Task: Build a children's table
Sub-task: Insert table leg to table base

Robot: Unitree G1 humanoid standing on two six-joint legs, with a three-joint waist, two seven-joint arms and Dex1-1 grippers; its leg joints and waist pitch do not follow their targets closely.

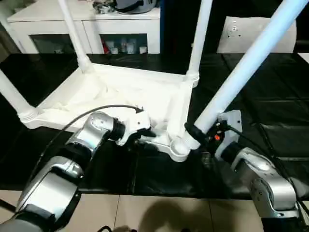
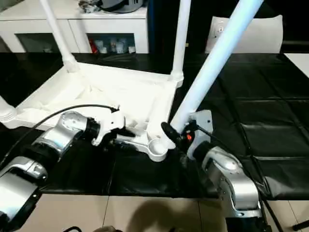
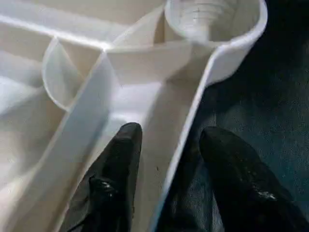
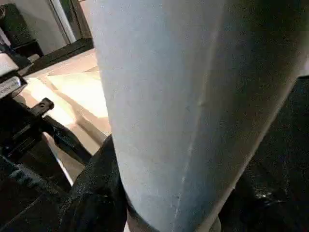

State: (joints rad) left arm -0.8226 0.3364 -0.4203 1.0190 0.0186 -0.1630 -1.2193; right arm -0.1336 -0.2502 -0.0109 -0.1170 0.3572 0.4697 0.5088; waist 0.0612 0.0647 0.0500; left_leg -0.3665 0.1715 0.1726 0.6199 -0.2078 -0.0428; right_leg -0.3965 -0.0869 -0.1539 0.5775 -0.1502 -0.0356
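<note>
The black desk (image 1: 270, 121) carries the upside-down tabletop (image 1: 120, 92), ribbed side up, lying left of centre. Three legs stand in its corner sockets: far left (image 1: 72, 34), far right (image 1: 199, 38) and near left (image 1: 12, 94), all cut off by the frame edges. The fourth leg (image 1: 251, 60) leans up to the right, its lower end at the near right socket (image 1: 177, 149); whether it is seated cannot be told. Behind the desk stands a white cabinet (image 1: 87, 26).

The right gripper (image 2: 176, 134) has its jaws clamped on the fourth leg just above the socket; the leg hides most of them. The left gripper (image 3: 169, 159) has its jaws apart, straddling the tabletop's near rim beside that socket, one finger (image 3: 118, 169) inside, the other over the desk.
</note>
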